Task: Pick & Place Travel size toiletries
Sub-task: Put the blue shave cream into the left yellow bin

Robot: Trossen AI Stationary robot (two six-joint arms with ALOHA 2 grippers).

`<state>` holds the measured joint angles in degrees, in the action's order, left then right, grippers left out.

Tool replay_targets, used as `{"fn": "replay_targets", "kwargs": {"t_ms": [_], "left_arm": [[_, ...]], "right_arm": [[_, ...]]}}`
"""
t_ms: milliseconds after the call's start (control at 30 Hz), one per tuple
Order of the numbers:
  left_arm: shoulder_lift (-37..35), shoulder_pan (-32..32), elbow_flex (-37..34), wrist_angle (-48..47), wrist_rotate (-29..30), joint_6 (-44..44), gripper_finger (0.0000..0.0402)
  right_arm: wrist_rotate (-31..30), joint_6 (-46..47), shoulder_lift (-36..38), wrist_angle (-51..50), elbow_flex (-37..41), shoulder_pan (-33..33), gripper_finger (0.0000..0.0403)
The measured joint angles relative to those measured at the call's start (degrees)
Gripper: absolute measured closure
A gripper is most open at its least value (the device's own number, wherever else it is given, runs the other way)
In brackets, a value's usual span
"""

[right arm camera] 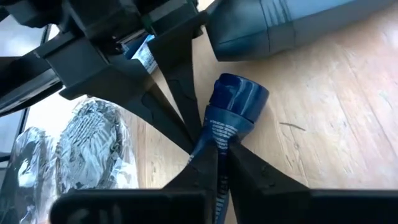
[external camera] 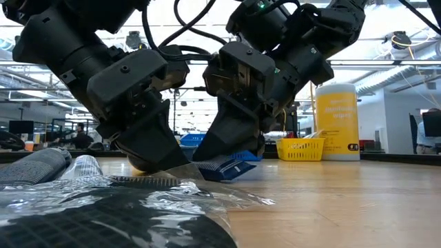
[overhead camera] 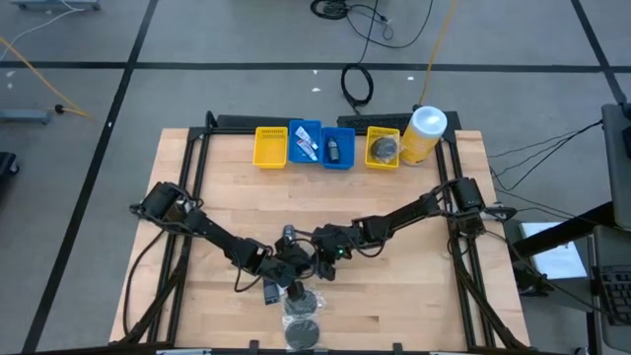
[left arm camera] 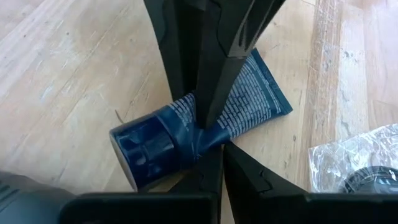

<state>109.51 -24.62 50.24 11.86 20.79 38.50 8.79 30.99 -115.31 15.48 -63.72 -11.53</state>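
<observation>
Your left gripper [left arm camera: 208, 134] and right gripper [right arm camera: 214, 149] are both clamped shut on the same dark blue tube [left arm camera: 205, 124], pinching it near the middle, down at the table [overhead camera: 414, 296] front center. The tube's cap end rests on the wood, with wrapped mesh puffs [overhead camera: 303, 316] just beside it toward the front edge. Bins [overhead camera: 327, 146] sit along the far edge, side by side, with a yellow canister [overhead camera: 424, 133] beside them.

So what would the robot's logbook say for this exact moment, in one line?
left gripper: shut on blue tube | right gripper: shut on blue tube | tube: low over table, front centre | stage: both pinching
</observation>
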Motion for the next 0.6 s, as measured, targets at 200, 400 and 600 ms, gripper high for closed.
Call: {"fn": "replay_targets", "kwargs": {"t_ms": [200, 400, 600], "left_arm": [[-0.02, 0.07, 0.02, 0.06, -0.99, 0.42, 0.0382], [-0.02, 0.14, 0.07, 0.17, -1.02, 0.59, 0.0382], [0.01, 1.12, 0.03, 1.43, -0.98, 1.32, 0.0382]], "right_arm": [[0.71, -1.30, 1.43, -1.66, 0.05, 0.38, 0.0388], [1.32, -5.13, 5.45, -5.69, 0.26, 0.74, 0.0392], [-1.00, -7.36, 8.72, -8.85, 0.81, 1.53, 0.0392]]}}
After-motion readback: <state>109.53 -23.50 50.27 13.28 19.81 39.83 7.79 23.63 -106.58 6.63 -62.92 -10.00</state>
